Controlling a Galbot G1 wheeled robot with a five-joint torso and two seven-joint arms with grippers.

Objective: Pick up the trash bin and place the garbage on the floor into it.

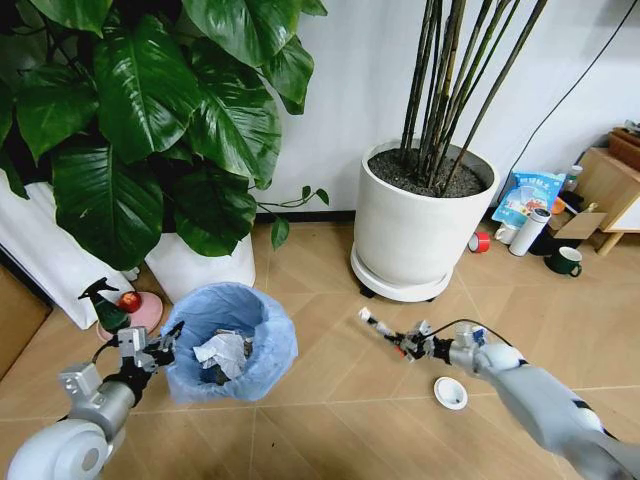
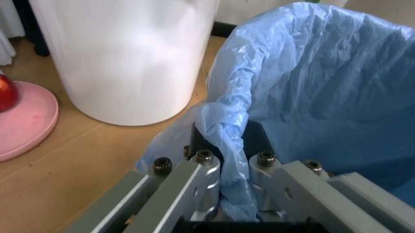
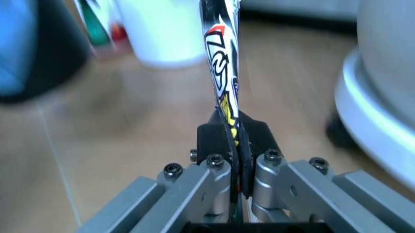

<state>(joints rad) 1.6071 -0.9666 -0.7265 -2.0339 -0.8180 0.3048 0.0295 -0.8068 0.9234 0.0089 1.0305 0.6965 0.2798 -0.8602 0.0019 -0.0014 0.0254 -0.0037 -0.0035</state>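
The trash bin [image 1: 232, 340], lined with a crinkled light-blue bag, is at the lower left with crumpled white paper [image 1: 224, 352] inside. My left gripper [image 1: 165, 345] is shut on its rim; in the left wrist view the fingers [image 2: 206, 167] pinch the blue bag [image 2: 311, 87]. My right gripper [image 1: 415, 345] is to the right of the bin, shut on a flat tube [image 1: 382, 328], a piece of the garbage, held above the floor [image 1: 330, 420]. The right wrist view shows the tube [image 3: 222, 58] clamped between the jaws. A white disc [image 1: 450, 392] lies on the floor beneath the right arm.
A big white plant pot [image 1: 420, 225] stands behind the right gripper, another white pot [image 1: 205, 265] behind the bin. A green spray bottle [image 1: 105, 305] and pink dish [image 1: 140, 312] sit left of the bin. A red tape roll [image 1: 480, 242], packet [image 1: 527, 195] and mug [image 1: 565, 262] lie at back right.
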